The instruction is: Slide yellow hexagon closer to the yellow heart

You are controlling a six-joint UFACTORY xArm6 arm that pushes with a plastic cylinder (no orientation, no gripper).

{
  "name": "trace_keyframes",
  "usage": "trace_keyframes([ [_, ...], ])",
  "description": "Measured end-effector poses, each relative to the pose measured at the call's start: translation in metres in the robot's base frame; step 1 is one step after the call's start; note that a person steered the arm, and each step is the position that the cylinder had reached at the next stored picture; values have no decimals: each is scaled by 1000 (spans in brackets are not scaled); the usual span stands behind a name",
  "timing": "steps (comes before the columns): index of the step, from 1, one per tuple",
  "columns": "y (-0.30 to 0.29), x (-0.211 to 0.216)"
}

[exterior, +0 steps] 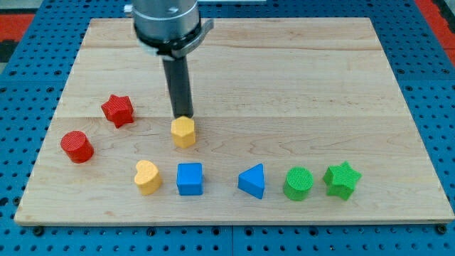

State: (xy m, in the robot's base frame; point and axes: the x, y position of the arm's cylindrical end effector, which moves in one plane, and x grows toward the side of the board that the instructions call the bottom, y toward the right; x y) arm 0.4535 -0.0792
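Observation:
The yellow hexagon [183, 132] lies left of the board's middle. The yellow heart [147, 176] lies below it and a little to the view's left, near the board's bottom edge, with a clear gap between the two. My tip [183, 116] stands right at the hexagon's top edge, touching or nearly touching it. The dark rod rises straight up from there to the grey arm mount at the view's top.
A red star [117, 109] and a red cylinder [77, 146] lie at the left. A blue cube [190, 178] sits just right of the heart, then a blue triangle [252, 180], a green cylinder [298, 183] and a green star [342, 179]. The wooden board [298, 85] lies on a blue surface.

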Motion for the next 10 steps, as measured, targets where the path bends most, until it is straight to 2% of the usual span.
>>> trace_keyframes([
  [1,-11,7],
  [3,42,8],
  [4,56,29],
  [5,47,35],
  [8,-44,30],
  [10,-45,38],
])
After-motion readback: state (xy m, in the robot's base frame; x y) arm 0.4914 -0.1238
